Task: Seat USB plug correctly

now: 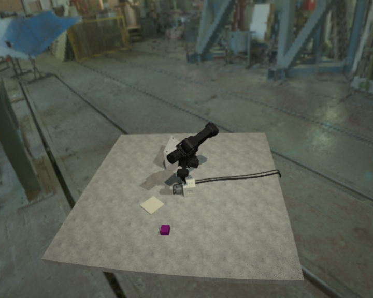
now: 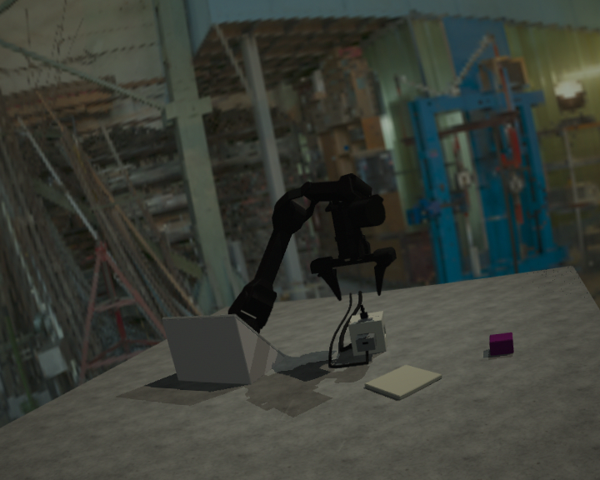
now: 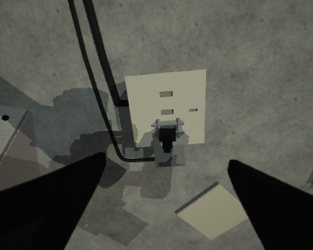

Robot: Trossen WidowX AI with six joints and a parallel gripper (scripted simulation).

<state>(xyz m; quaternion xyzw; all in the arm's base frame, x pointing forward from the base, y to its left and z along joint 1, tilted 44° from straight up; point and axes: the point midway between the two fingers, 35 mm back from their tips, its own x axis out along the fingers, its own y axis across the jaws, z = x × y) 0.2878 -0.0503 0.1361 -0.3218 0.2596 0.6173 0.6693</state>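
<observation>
The power cube [image 1: 189,191] [image 2: 375,329] [image 3: 142,91] is off-white and stands on the table, with several slots in its top. The small black USB plug [image 2: 363,313] [image 3: 167,134] stands up from the top, near one edge. Grey metallic parts show around its base in the wrist view. Its depth and which way round it sits cannot be told. My gripper [image 2: 359,296] [image 3: 166,161] is wide open and empty, pointing down above the cube. In the wrist view the plug lies between the two fingers sideways, slightly beyond the line of the tips.
A grey block [image 2: 365,342] [image 3: 177,158] sits against the cube's side. Dark cables [image 1: 238,177] [image 3: 103,52] run from the cube. A cream tile [image 1: 152,205] [image 2: 403,382] [image 3: 212,213], a purple block [image 1: 165,229] [image 2: 501,343] and a sloped grey box [image 2: 207,346] are on the table.
</observation>
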